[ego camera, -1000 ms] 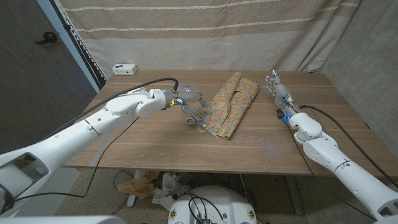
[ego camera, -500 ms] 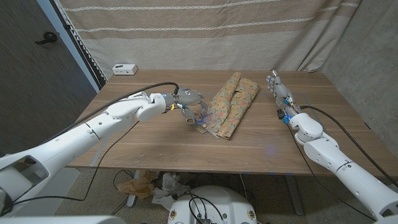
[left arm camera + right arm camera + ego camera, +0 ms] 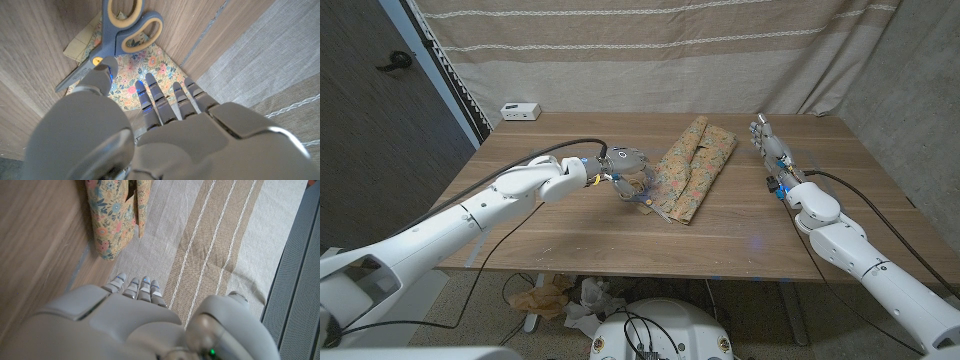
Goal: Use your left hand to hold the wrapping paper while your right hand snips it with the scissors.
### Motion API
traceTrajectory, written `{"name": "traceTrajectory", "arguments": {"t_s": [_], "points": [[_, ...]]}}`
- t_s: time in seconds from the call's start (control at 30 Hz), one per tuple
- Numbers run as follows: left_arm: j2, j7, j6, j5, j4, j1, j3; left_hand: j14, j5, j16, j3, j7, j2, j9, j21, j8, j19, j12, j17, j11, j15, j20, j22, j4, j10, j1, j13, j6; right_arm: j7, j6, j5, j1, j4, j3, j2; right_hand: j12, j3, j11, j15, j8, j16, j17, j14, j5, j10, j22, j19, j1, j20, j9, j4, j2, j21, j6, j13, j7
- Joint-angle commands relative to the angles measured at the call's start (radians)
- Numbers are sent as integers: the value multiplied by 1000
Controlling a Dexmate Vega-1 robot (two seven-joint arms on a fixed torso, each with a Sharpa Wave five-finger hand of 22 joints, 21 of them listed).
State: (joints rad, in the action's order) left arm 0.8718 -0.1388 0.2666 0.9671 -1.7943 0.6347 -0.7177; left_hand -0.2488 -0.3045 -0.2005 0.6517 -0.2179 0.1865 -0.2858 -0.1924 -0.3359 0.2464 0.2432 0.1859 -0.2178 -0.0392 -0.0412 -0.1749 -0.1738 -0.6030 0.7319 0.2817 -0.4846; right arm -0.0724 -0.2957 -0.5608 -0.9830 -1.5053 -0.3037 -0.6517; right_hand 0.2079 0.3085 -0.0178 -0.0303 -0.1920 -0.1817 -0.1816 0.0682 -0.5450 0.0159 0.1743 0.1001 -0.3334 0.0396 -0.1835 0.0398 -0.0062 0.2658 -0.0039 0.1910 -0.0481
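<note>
Small white box (image 3: 521, 111) at table's (image 3: 570, 225) far-left corner, approx 10 o'clock from centre, well apart from rest. Left arm in from lower left; left hand (image 3: 625, 166) just left of centre, at approx 9 o'clock of wrapping paper (image 3: 692, 167), over scissors (image 3: 642, 195). Per left wrist view: left hand (image 3: 165, 135) with fingers (image 3: 150, 97) extended, slightly apart, tips over floral sheet (image 3: 135, 80); thumb tip near scissors' pivot (image 3: 107, 47); touching or just above, cannot tell; nothing gripped. Scissors blue w/ cream-lined loops, blades together, lying partly on paper's near-left corner, partly on bare wood. Wrapping paper: floral, loosely rolled/folded, lying flat at table centre, long axis running approx 1 to 7 o'clock. Right hand (image 3: 768, 145) at approx 3 o'clock of paper, well apart from it, fingers straight and close together, nothing held. Right wrist view: same hand (image 3: 135, 292) w/ fingers side by side, paper roll end (image 3: 112, 215) beyond fingertips, no contact. Striped beige curtain (image 3: 650, 55) behind table, 12 o'clock.
</note>
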Motion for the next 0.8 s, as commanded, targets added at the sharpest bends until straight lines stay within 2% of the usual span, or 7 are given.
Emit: {"name": "traceTrajectory", "arguments": {"t_s": [0.03, 0.6, 0.8], "points": [[-7, -11, 15, 1, 24, -13, -19, 9, -11, 7, -7, -2, -4, -4, -3, 5, 4, -1, 3, 2, -174, -77, -1, -1, 9, 1, 6, 15, -4, 3, 5, 1, 0, -1, 0, 5, 1, -1, 0, -5, -1, 0, 12, -9, -1, 5, 4, -15, 1, -4, -7, 2, -9, -7, 0, -5], [-19, -14, 35, -15, 51, -26, -35, 7, -13, 5, -11, -2, -7, -7, -4, 9, 5, -8, 4, 1, -174, -69, -2, -1, 25, 14, 9, 31, -22, 15, 9, -12, -22, 3, -5, 6, -1, -1, 1, -5, -1, 0, 16, -14, -2, 5, 6, -22, 4, -4, -11, 3, -16, -8, 0, -6], [-20, -42, 28, -9, 46, -32, -41, -74, -19, -23, -18, -2, -8, -13, -6, 10, 12, -14, 18, 1, -178, -75, -3, 1, 44, 32, 15, 55, -22, 11, 11, -15, -21, 1, -3, 6, -1, -2, 1, -5, -1, 0, 18, -15, -2, 5, 6, -23, 4, -4, -11, 3, -18, -8, 0, -5]]}}
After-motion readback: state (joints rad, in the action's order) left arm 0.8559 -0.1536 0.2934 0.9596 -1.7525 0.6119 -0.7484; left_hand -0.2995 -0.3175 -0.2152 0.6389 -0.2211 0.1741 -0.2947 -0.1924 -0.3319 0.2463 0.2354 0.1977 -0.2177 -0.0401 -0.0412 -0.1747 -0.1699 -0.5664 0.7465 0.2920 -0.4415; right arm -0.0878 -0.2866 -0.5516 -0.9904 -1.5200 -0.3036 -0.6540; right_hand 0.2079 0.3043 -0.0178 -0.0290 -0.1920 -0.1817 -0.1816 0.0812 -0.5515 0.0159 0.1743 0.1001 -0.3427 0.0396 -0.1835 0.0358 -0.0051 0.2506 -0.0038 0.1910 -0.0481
